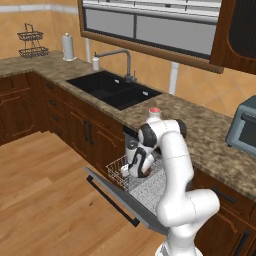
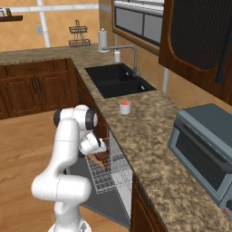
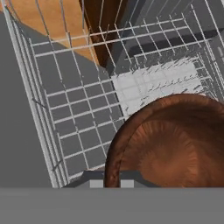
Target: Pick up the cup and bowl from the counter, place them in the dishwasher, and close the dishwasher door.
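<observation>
The pincer (image 3: 112, 181), low in the hand view, is clenched on the reddish-brown bowl's (image 3: 175, 144) rim over the dishwasher's white wire rack (image 3: 78, 127). The cup (image 2: 124, 107) stands on the counter (image 2: 149, 131), mid-frame.

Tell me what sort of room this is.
A home kitchen, rendered: a speckled brown granite counter over dark wooden cabinets, a black double sink with a metal tap, and an open grey dishwasher with a white wire rack.

Reddish-brown glossy bowl (image 3: 175, 144); white wire rack (image 3: 78, 118); speckled brown-tan counter (image 2: 149, 131).
</observation>
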